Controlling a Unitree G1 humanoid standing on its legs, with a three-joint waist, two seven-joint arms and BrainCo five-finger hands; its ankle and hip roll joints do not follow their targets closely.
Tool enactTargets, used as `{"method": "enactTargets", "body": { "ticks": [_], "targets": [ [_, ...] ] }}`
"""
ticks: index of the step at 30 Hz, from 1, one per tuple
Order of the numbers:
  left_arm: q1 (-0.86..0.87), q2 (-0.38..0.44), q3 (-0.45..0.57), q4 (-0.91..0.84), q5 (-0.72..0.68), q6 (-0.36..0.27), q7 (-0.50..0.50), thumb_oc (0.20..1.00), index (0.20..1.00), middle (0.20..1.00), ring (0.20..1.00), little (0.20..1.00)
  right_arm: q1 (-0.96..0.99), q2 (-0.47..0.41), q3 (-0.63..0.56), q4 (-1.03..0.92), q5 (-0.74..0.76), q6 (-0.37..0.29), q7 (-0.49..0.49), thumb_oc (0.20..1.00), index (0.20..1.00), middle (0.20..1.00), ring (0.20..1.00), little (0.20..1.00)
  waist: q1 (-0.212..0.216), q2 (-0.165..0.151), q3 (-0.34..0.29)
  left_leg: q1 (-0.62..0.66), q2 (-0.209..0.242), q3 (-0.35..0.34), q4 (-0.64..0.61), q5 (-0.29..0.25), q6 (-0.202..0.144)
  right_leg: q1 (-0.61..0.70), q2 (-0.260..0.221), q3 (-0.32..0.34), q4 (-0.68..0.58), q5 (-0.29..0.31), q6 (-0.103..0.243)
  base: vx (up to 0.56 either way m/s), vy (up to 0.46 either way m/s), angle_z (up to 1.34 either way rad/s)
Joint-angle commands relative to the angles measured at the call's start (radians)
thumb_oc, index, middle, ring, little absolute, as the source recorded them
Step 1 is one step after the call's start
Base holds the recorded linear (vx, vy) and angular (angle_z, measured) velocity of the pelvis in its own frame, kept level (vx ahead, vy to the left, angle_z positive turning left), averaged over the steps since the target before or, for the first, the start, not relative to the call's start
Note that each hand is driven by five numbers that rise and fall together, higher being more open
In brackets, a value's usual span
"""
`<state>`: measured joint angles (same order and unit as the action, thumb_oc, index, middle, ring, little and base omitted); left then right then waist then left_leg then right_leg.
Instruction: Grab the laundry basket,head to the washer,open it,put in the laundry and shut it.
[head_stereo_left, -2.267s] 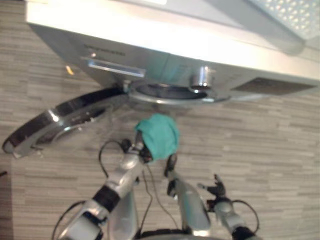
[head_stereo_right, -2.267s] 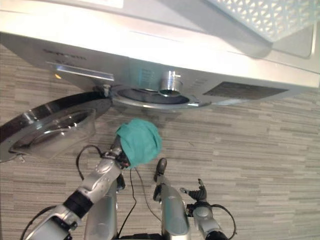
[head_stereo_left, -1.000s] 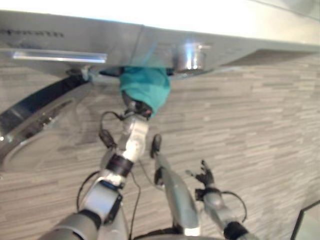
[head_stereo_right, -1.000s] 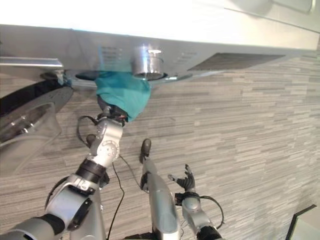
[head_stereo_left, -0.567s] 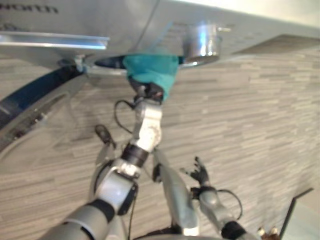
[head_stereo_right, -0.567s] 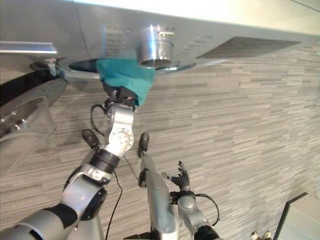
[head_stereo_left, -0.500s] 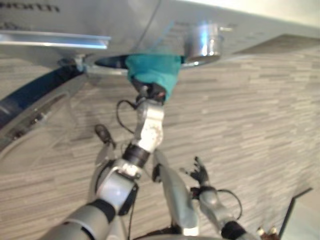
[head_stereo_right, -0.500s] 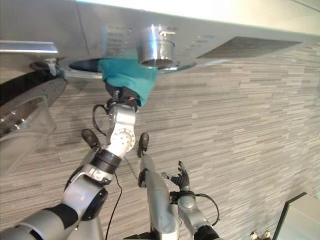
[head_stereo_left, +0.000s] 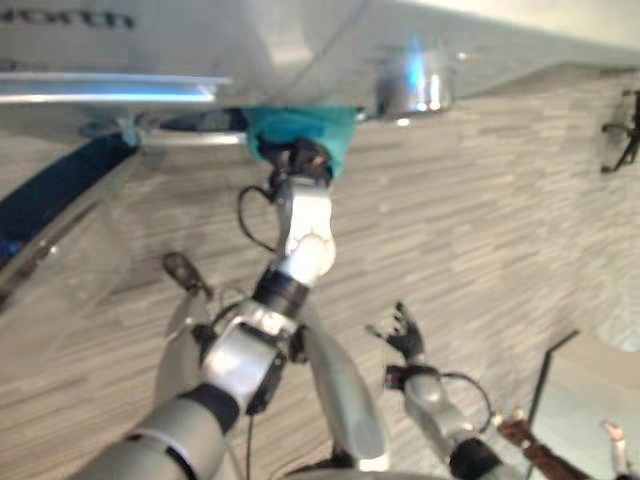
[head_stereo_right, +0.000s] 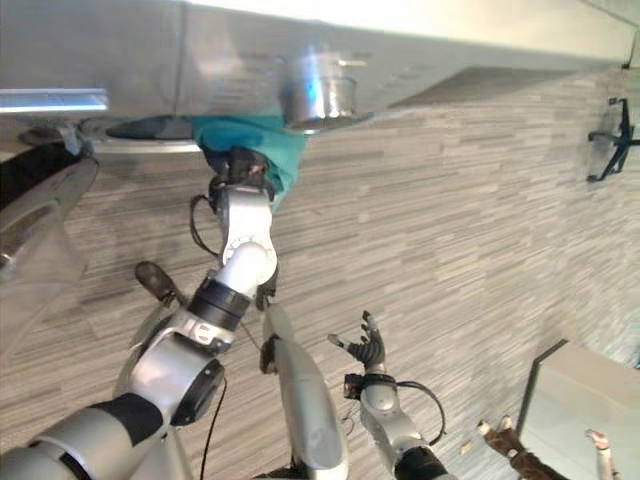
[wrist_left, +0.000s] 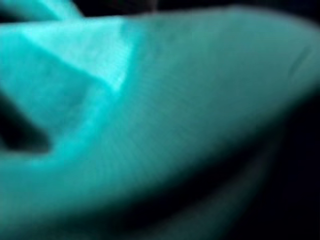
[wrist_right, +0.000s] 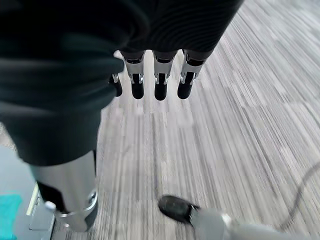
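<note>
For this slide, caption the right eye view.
Left hand pushes teal cloth into open washer; right hand idle.

Teal cloth (head_stereo_right: 245, 135) partly covers the washer opening (head_stereo_right: 140, 130); open door (head_stereo_right: 30, 215) beside it.

I can't see my left hand (head_stereo_right: 240, 165) properly: its fingers are buried in the bunched teal cloth (head_stereo_left: 300, 130), so their grip is unreadable. The cloth's upper part disappears into the dark round opening of the silver-grey washer (head_stereo_right: 140, 128), and the drum inside is hidden from me. In the left wrist view the cloth (wrist_left: 165, 110) is a close blur. The washer's round glass door (head_stereo_left: 50, 230) is cut off at the frame edge, the washer body (head_stereo_left: 250, 40) along the top.
</note>
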<state>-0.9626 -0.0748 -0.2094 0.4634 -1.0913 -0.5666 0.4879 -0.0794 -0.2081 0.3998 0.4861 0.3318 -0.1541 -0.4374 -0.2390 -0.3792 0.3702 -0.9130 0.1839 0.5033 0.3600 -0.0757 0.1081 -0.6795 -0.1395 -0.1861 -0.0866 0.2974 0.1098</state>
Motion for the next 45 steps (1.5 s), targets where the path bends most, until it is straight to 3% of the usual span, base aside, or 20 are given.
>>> {"method": "enactTargets", "body": {
  "ticks": [1,8,20,28,32,33,37,38,39,45],
  "targets": [
    [-0.102,-0.062,-0.093,-0.002,0.041,0.004,-0.022,0.200,0.200,0.200,0.200,0.200,-0.092,-0.096,-0.083,-0.063,0.056,-0.032,-0.043,1.000,1.000,1.000,1.000,1.000,0.004,0.008,0.083,0.132,-0.031,-0.051,-0.309,0.080,-0.099,0.203,0.007,-0.004,-0.001,-0.155,0.072,0.00,0.000,0.00],
    [-0.091,-0.085,-0.143,-0.002,0.027,0.019,-0.034,0.200,0.200,0.200,0.200,0.200,-0.117,-0.093,-0.052,-0.153,0.143,-0.079,-0.041,1.000,1.000,1.000,1.000,1.000,0.014,-0.006,0.123,0.075,-0.035,-0.082,-0.282,0.074,-0.099,0.135,0.023,0.013,-0.001,-0.159,0.068,0.01,-0.039,0.05],
    [-0.257,-0.059,-0.069,0.125,0.099,0.011,0.057,0.200,0.200,0.200,0.200,0.200,-0.038,-0.163,-0.077,-0.192,0.133,-0.090,-0.024,1.000,1.000,1.000,1.000,1.000,-0.035,0.003,0.100,0.100,-0.047,-0.087,-0.307,0.092,-0.106,0.107,0.046,0.032,-0.001,-0.162,0.059,0.00,-0.022,-0.02],
    [-0.393,0.028,-0.021,0.182,0.143,0.017,0.110,0.200,0.200,0.200,0.200,0.200,-0.028,-0.206,-0.125,-0.221,0.158,-0.096,-0.018,1.000,1.000,1.000,1.000,1.000,-0.071,0.002,0.083,0.117,-0.036,-0.073,-0.313,0.101,-0.111,0.099,0.050,0.048,0.000,-0.151,0.057,0.00,-0.011,-0.03],
    [-0.540,0.152,-0.048,0.286,0.253,0.079,0.154,0.200,0.200,0.200,0.200,0.200,0.017,-0.283,-0.189,-0.280,0.150,-0.121,0.006,1.000,1.000,1.000,1.000,1.000,-0.104,0.002,0.081,0.127,-0.029,-0.071,-0.320,0.098,-0.116,0.086,0.052,0.064,0.001,-0.145,0.060,0.01,0.000,-0.07],
    [-0.545,0.153,-0.047,0.289,0.253,0.079,0.153,0.200,0.200,0.200,0.200,0.200,0.016,-0.284,-0.190,-0.281,0.149,-0.120,0.006,1.000,1.000,1.000,1.000,1.000,-0.105,0.002,0.082,0.125,-0.029,-0.070,-0.319,0.103,-0.116,0.084,0.051,0.064,0.001,-0.144,0.059,0.00,0.000,0.00],
    [-0.690,0.282,-0.074,0.376,0.222,0.109,0.122,0.200,0.200,0.200,0.200,0.200,0.051,-0.315,-0.293,-0.253,0.142,-0.109,-0.009,1.000,1.000,1.000,1.000,1.000,-0.129,0.015,0.070,0.117,-0.031,-0.076,-0.323,0.104,-0.119,0.077,0.050,0.071,0.000,-0.139,0.068,0.02,0.013,-0.09],
    [-0.701,0.289,-0.072,0.372,0.202,0.100,0.105,0.736,0.736,0.736,0.736,0.736,0.056,-0.321,-0.314,-0.243,0.142,-0.106,-0.016,1.000,1.000,1.000,1.000,1.000,-0.128,0.021,0.069,0.112,-0.032,-0.078,-0.326,0.106,-0.119,0.074,0.048,0.070,0.000,-0.139,0.070,0.00,0.000,0.00],
    [-0.692,0.287,-0.071,0.351,0.190,0.096,0.089,1.000,1.000,1.000,1.000,1.000,0.067,-0.325,-0.331,-0.242,0.141,-0.104,-0.020,1.000,1.000,1.000,1.000,1.000,-0.126,0.025,0.068,0.109,-0.034,-0.079,-0.328,0.107,-0.118,0.073,0.047,0.068,0.000,-0.140,0.070,0.00,0.000,0.00],
    [-0.628,0.182,-0.101,0.256,0.095,0.089,-0.014,1.000,1.000,1.000,1.000,1.000,0.077,-0.343,-0.378,-0.251,0.182,-0.110,-0.008,1.000,1.000,1.000,1.000,1.000,-0.113,0.046,0.069,0.088,-0.052,-0.097,-0.330,0.110,-0.111,0.064,0.040,0.055,0.001,-0.141,0.066,0.00,0.000,0.00]
  ]
}}
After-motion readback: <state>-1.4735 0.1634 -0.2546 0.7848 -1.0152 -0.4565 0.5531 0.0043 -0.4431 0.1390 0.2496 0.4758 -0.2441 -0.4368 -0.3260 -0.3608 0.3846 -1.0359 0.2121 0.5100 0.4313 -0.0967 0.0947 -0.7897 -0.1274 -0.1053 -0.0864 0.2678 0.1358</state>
